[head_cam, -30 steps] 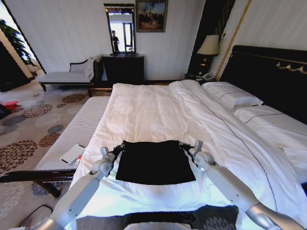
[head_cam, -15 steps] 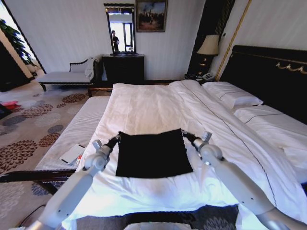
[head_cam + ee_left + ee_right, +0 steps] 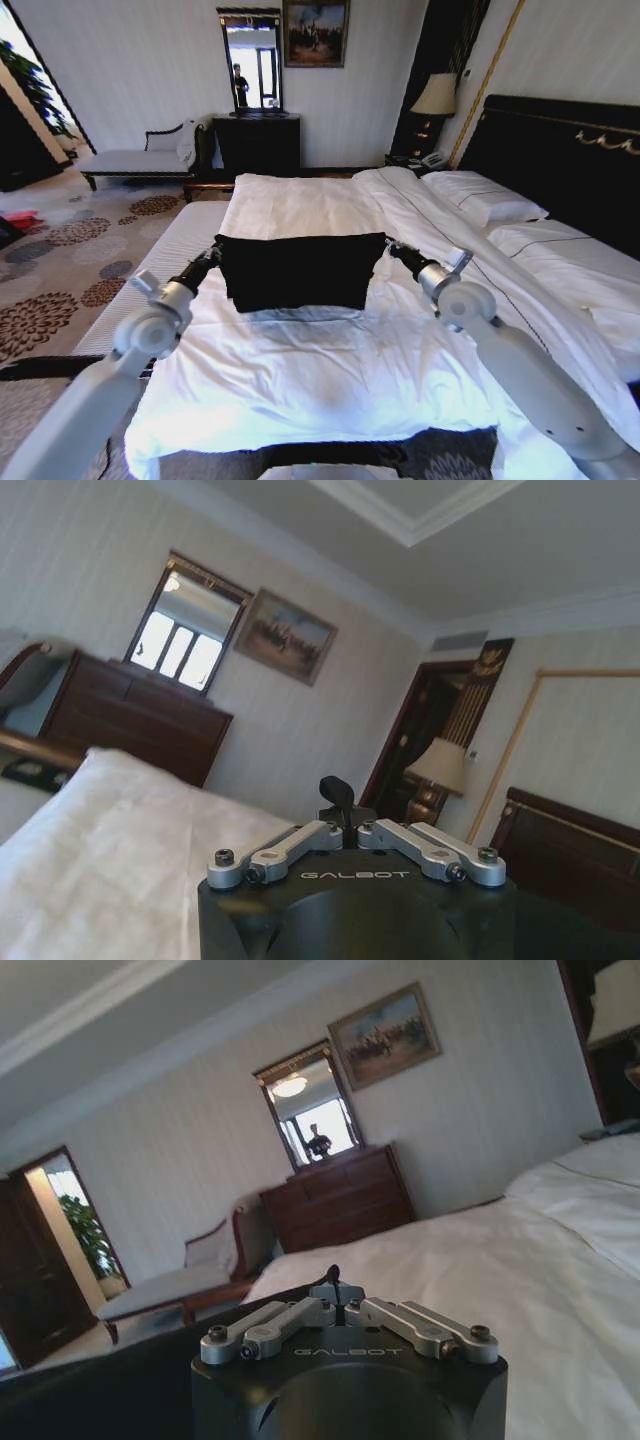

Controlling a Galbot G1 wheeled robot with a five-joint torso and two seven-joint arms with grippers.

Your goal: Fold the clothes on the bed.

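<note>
The clothes [image 3: 300, 270], a black T-shirt, hang stretched in the air over the middle of the bed [image 3: 330, 370], with no lettering showing. My left gripper [image 3: 218, 250] is shut on the shirt's upper left corner. My right gripper [image 3: 388, 246] is shut on its upper right corner. The shirt's lower edge hangs just above the white duvet. In the left wrist view the left gripper [image 3: 341, 798] has its fingers closed together. The right wrist view shows the right gripper [image 3: 334, 1282] closed too, with black cloth [image 3: 90, 1390] beside it.
A pale upholstered bench [image 3: 165, 265] runs along the bed's left side, with a small book on it. Pillows [image 3: 490, 205] and a dark headboard [image 3: 570, 160] lie to the right. A dark dresser [image 3: 257, 140] and a chaise [image 3: 140, 155] stand by the far wall.
Both arms have lifted the shirt off the duvet and carried it farther up the bed. It lay flat near the front edge; now it hangs between the grippers.
</note>
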